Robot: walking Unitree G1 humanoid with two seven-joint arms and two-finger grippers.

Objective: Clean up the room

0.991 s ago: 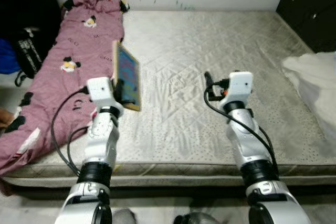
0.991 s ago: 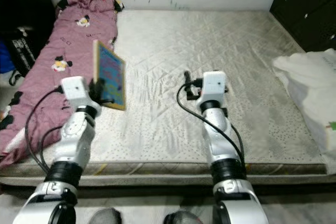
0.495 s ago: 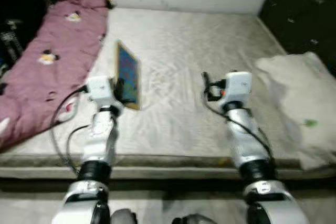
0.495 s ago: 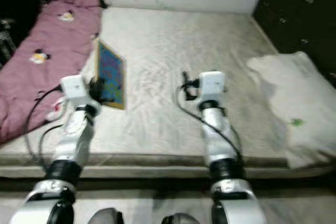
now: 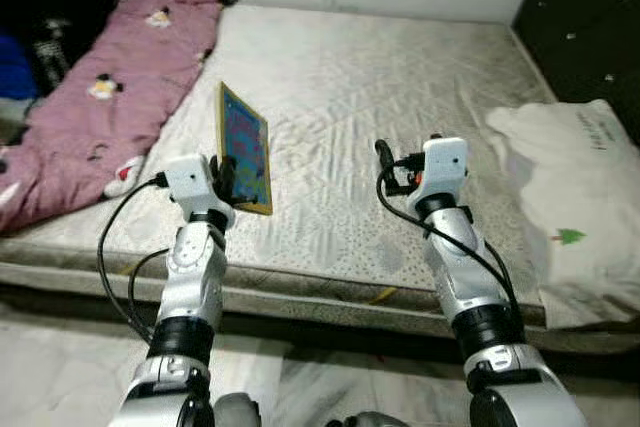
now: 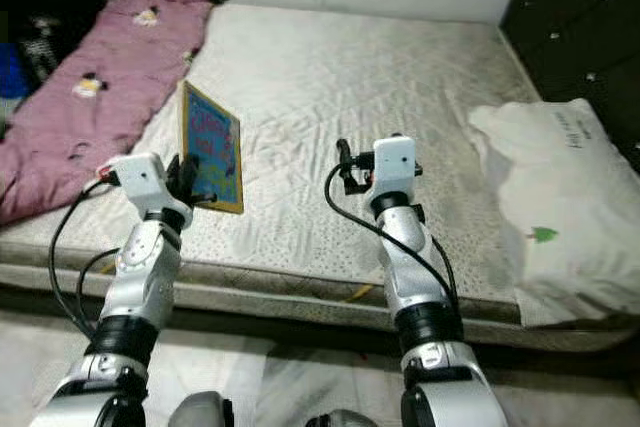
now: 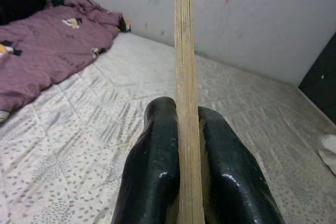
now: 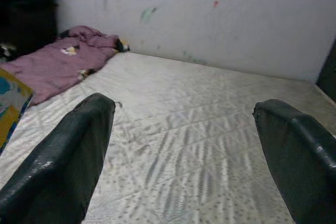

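The left gripper [image 7: 181,182] is clamping the lower edge of a thin board book [image 5: 245,147], holding it upright on edge above the near side of the mattress [image 5: 400,97]. Risk: the grip is sitting low on a tall, flat item, so walking or a fast swing is likely to lever the book sideways and slip it free. The right gripper [image 8: 184,145] is hanging spread wide and empty, well apart from the book. Farther off, a pink blanket [image 5: 110,87] and a white pillow [image 5: 570,207] are lying at opposite edges of the mattress.

The view has pulled back from the mattress [image 5: 400,87], showing floor [image 5: 60,347] below
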